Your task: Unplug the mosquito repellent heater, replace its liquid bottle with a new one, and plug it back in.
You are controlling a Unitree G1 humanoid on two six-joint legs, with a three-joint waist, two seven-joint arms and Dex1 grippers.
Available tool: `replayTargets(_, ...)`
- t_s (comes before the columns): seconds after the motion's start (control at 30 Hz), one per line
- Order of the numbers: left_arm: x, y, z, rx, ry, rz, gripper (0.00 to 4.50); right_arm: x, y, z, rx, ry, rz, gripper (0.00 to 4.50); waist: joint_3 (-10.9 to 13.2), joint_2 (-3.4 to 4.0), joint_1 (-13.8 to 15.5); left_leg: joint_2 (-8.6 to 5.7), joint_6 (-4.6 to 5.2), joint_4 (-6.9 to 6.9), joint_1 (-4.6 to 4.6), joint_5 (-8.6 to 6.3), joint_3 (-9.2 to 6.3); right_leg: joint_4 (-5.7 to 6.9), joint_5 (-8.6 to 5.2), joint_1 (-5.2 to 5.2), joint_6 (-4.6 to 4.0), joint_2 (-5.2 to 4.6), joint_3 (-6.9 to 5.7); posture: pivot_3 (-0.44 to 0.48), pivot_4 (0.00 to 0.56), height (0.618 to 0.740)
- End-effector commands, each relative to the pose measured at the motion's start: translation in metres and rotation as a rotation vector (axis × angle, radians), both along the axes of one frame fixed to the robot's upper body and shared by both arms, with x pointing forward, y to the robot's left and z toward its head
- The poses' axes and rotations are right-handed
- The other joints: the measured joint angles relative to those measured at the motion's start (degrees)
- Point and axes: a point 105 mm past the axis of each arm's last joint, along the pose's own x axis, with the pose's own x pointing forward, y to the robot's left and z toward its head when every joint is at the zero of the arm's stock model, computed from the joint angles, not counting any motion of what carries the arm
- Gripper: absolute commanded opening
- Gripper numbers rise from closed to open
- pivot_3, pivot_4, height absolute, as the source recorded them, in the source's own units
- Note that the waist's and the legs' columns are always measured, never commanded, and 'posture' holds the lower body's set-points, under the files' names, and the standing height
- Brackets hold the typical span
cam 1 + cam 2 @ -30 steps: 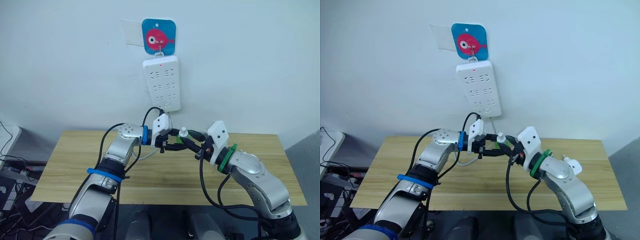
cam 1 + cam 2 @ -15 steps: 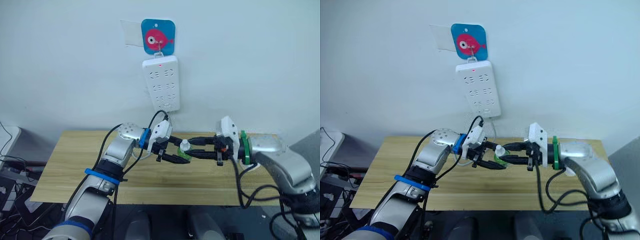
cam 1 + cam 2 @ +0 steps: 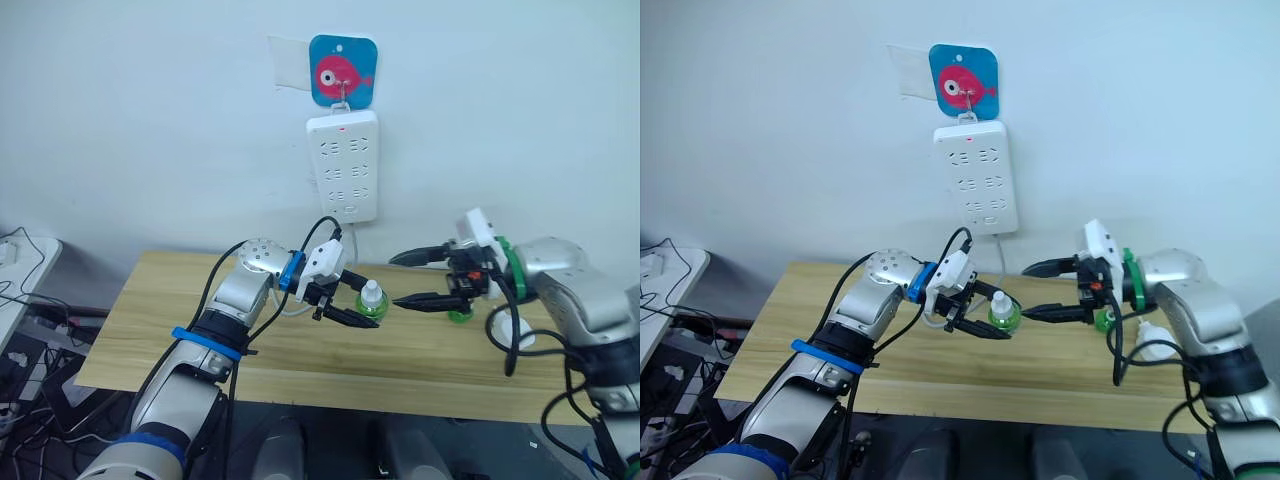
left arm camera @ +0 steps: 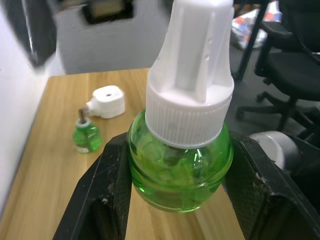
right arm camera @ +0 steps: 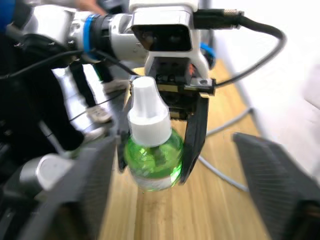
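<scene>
My left gripper (image 3: 362,304) is shut on the new one (image 4: 180,165), a tiny green bottle with a white cap, held upright above the table's middle. A short way to its right, my right gripper (image 3: 405,280) stands open, both fingers pointing at the bottle without touching it. The mosquito repellent heater (image 4: 107,101), small, white and rounded, lies unplugged on the table (image 3: 180,300) near the right end. Its liquid bottle (image 4: 86,136), green with a bare neck, stands beside the heater, below my right wrist (image 3: 1103,320).
A long white power strip (image 3: 343,165) hangs on the wall above the table's back edge, under a blue fish hook (image 3: 343,70). Its cable runs down to the table behind my left arm. To the far left, beyond the table, cables lie on the floor.
My right gripper has opened, let go of the capped bottle and drawn back to the right. The left gripper still holds the bottle. The camera has shifted.
</scene>
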Motion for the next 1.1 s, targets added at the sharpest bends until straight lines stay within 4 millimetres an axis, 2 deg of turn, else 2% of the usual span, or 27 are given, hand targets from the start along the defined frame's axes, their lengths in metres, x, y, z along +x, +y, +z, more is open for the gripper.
replayTargets(0.03, 0.003, -0.005, 0.009, -0.057, -0.018, 0.049, 2.23, -0.022, 0.014, 0.005, 0.049, -0.067, -0.122, 4.47, 0.0, 0.00, 0.0, 0.00, 0.00, 0.00, -0.02, 0.00, -0.01, 0.01, 0.00, -0.02, 0.00, 0.00, 0.00, -0.012, 0.199, 0.740)
replayTargets(0.17, 0.004, -0.004, 0.007, -0.057, -0.022, 0.078, 2.23, -0.025, 0.034, -0.004, 0.084, -0.120, -0.332, 4.47, 0.0, 0.03, -1.0, 0.00, -0.01, 0.05, 0.06, 0.01, 0.07, 0.13, 0.00, -0.02, 0.01, 0.02, 0.11, -0.011, 0.207, 0.740)
replayTargets(0.3, 0.007, -0.004, 0.008, -0.060, -0.021, 0.095, 2.23, -0.009, 0.045, -0.007, 0.111, -0.161, -0.510, 4.47, 0.0, 0.04, -1.5, 0.04, -0.01, 0.04, 0.15, 0.02, 0.09, 0.14, -0.02, 0.03, 0.06, 0.08, 0.16, -0.016, 0.211, 0.740)
replayTargets(0.53, 0.012, -0.006, 0.010, -0.056, -0.025, 0.102, 2.23, -0.003, 0.058, -0.008, 0.127, -0.182, -0.559, 4.47, 0.1, 0.04, -1.4, 0.03, -0.01, -0.02, 0.06, 0.01, 0.08, 0.03, -0.01, 0.00, 0.01, 0.07, 0.13, -0.029, 0.213, 0.740)
replayTargets(0.63, 0.012, -0.008, 0.011, -0.057, -0.027, 0.099, 2.23, -0.003, 0.058, -0.011, 0.125, -0.180, -0.560, 3.97, 0.1, 0.05, -1.4, 0.03, -0.01, -0.02, 0.06, 0.01, 0.07, 0.03, -0.01, 0.00, 0.01, 0.06, 0.12, -0.029, 0.213, 0.740)
replayTargets(0.83, 0.013, -0.008, 0.012, -0.059, -0.029, 0.100, 2.23, -0.013, 0.058, -0.020, 0.132, -0.167, -0.554, 2.02, 0.1, 0.05, -1.4, 0.03, -0.01, -0.02, 0.07, 0.01, 0.07, 0.05, -0.01, 0.00, 0.01, 0.07, 0.11, -0.024, 0.213, 0.740)
replayTargets(0.9, 0.013, -0.008, 0.011, -0.059, -0.029, 0.102, 2.23, -0.018, 0.058, -0.023, 0.134, -0.166, -0.555, 1.25, 0.1, 0.05, -1.4, 0.03, 0.00, -0.02, 0.07, 0.01, 0.06, 0.04, -0.01, 0.00, 0.02, 0.07, 0.10, -0.022, 0.213, 0.740)
replayTargets(0.93, 0.012, -0.008, 0.011, -0.058, -0.029, 0.103, 2.23, -0.020, 0.058, -0.024, 0.135, -0.165, -0.555, 1.09, 0.1, 0.05, -1.4, 0.03, 0.00, -0.03, 0.07, 0.01, 0.06, 0.04, -0.01, 0.00, 0.01, 0.07, 0.11, -0.022, 0.213, 0.740)
replayTargets(1.1, 0.011, -0.008, 0.009, -0.056, -0.029, 0.094, 2.23, -0.025, 0.061, -0.028, 0.131, -0.154, -0.511, 1.10, 0.1, 0.04, -1.5, 0.03, 0.00, -0.02, 0.08, 0.01, 0.07, 0.05, -0.01, 0.00, 0.02, 0.07, 0.12, -0.019, 0.215, 0.740)
